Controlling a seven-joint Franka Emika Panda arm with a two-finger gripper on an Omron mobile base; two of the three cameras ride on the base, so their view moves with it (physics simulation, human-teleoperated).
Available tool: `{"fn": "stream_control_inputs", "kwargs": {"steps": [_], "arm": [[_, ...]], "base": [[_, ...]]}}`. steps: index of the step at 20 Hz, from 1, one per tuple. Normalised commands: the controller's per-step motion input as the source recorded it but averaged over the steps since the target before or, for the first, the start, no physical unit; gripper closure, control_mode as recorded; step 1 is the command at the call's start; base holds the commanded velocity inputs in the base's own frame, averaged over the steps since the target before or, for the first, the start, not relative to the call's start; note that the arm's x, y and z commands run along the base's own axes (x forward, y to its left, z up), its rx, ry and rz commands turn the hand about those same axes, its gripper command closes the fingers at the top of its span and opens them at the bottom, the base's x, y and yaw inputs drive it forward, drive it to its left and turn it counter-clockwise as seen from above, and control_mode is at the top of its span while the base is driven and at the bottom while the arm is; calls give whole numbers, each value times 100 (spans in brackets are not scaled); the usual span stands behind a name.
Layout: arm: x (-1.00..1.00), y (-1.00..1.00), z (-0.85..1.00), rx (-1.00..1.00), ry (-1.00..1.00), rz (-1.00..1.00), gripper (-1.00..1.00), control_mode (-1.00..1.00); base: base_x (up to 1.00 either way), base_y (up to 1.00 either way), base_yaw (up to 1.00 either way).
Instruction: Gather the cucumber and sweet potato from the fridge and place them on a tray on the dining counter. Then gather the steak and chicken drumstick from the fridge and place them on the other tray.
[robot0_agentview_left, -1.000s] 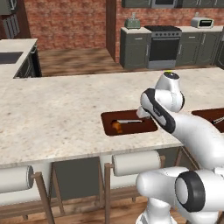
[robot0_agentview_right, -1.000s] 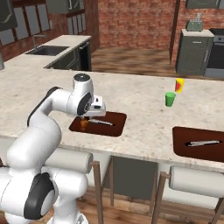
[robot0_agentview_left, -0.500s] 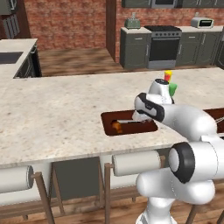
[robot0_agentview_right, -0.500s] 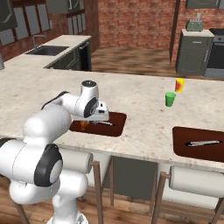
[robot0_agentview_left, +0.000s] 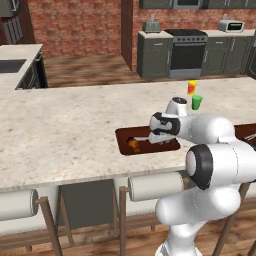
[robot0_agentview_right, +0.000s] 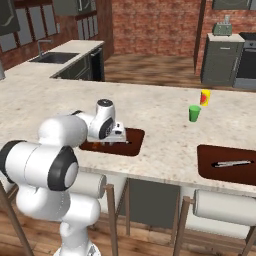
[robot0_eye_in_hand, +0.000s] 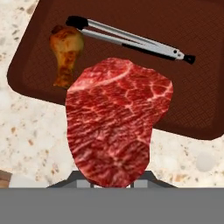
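Note:
A raw red steak (robot0_eye_in_hand: 116, 122) stands up from my gripper (robot0_eye_in_hand: 113, 179), which is shut on its lower end; the fingers are hidden behind the meat. It hangs over the near edge of a dark brown tray (robot0_eye_in_hand: 192, 100). On that tray lie a browned chicken drumstick (robot0_eye_in_hand: 65, 52) and metal tongs (robot0_eye_in_hand: 131, 39). From the base cameras my gripper (robot0_agentview_left: 156, 135) sits low at the tray (robot0_agentview_left: 172, 146), beside the drumstick (robot0_agentview_left: 133, 144). The cucumber, sweet potato and fridge are out of view.
A second brown tray (robot0_agentview_right: 225, 165) with tongs (robot0_agentview_right: 230, 163) lies to the right on the counter. A green cup (robot0_agentview_right: 194, 113) and a yellow-red cup (robot0_agentview_right: 205, 97) stand behind. Stools line the counter's near edge (robot0_agentview_left: 75, 177).
My arm has folded down and forward, bringing the hand with the steak lower over the tray. Tray, drumstick and tongs have not moved.

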Motion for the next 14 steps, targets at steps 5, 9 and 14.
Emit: {"fn": "stream_control_inputs", "kwargs": {"steps": [5, 9, 14], "arm": [[35, 0, -33, 0, 1, 0, 100, -100], [35, 0, -31, 0, 1, 0, 100, -100], [32, 0, -24, 0, 0, 0, 100, -100]], "base": [[0, 0, 0], [0, 0, 0], [0, 0, 0]]}}
